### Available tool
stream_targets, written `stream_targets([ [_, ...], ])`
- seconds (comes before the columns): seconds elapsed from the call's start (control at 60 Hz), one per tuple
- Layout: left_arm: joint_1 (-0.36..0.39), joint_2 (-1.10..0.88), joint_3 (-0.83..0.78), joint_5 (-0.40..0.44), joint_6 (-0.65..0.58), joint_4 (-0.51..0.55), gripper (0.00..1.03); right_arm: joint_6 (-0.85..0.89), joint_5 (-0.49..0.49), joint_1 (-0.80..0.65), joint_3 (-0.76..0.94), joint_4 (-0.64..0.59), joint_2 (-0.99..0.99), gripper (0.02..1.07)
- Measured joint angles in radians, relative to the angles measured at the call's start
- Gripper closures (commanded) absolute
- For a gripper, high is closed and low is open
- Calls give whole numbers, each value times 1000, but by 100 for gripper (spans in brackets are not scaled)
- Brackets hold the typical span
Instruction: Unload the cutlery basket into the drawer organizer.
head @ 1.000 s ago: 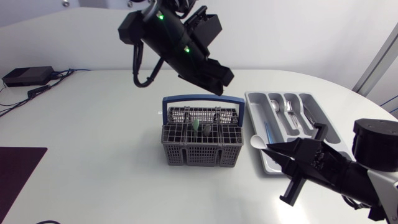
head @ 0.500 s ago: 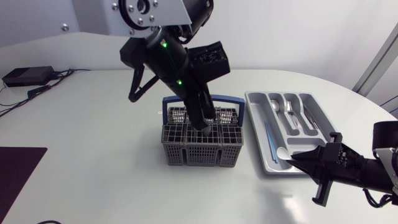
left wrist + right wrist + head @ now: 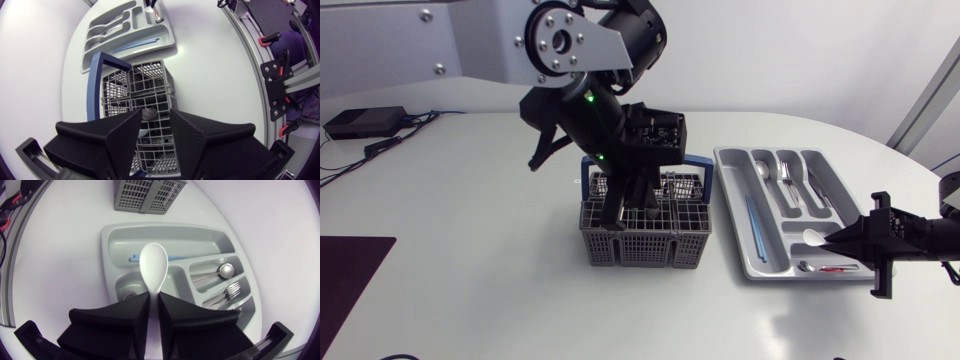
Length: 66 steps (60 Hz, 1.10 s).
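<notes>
Our left gripper (image 3: 156, 118) hangs with its fingers partly open, lowered over the middle of the cutlery basket (image 3: 150, 82), and its tips are just above the basket's grid cells. A small grey rounded piece (image 3: 148, 114) shows between the fingers. We cannot tell what it is, nor whether either finger touches it. The left arm (image 3: 588, 110) leans down over the basket from the far side, beside the upright blue handle (image 3: 93, 85). Our right gripper (image 3: 154, 296) is well apart from the basket, on the right arm's side of it. Its fingers are pressed together on the handle of a white spoon (image 3: 153, 267), pinching it from both sides, and the spoon's bowl juts ahead of the fingertips toward the basket. The bowl hangs over the drawer organizer (image 3: 106, 250), which lies just beside the basket on that same side without touching it. In the organizer, the long compartment nearest the basket holds a blue stick (image 3: 134, 258). The narrower compartments farther from the basket hold a metal spoon (image 3: 226, 270) and a fork (image 3: 231, 289) among other cutlery. The basket stands upright on the white table (image 3: 470, 250), near its middle.
</notes>
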<state>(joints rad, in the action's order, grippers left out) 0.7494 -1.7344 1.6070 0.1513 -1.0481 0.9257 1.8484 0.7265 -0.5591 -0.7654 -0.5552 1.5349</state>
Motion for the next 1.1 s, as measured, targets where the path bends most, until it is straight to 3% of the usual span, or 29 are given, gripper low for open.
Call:
stream_targets([
  [0.233,16,-1,0,-38,-92,1,63,145,-130,-6,-34,-17,104,100],
  [0.317,27,-3,0,-53,-122,2,63,158,-150,-5,-35,-12,111,94],
  [0.417,39,-10,0,-59,-155,12,63,169,-160,1,-38,16,111,74],
  [0.667,50,-48,0,-94,-229,27,63,163,-147,8,-37,39,48,57],
  [0.95,57,-109,21,-168,-279,29,63,132,-88,25,60,38,-159,52],
  [1.1,59,-129,51,-180,-288,46,63,17,-51,66,103,32,-247,46],
])
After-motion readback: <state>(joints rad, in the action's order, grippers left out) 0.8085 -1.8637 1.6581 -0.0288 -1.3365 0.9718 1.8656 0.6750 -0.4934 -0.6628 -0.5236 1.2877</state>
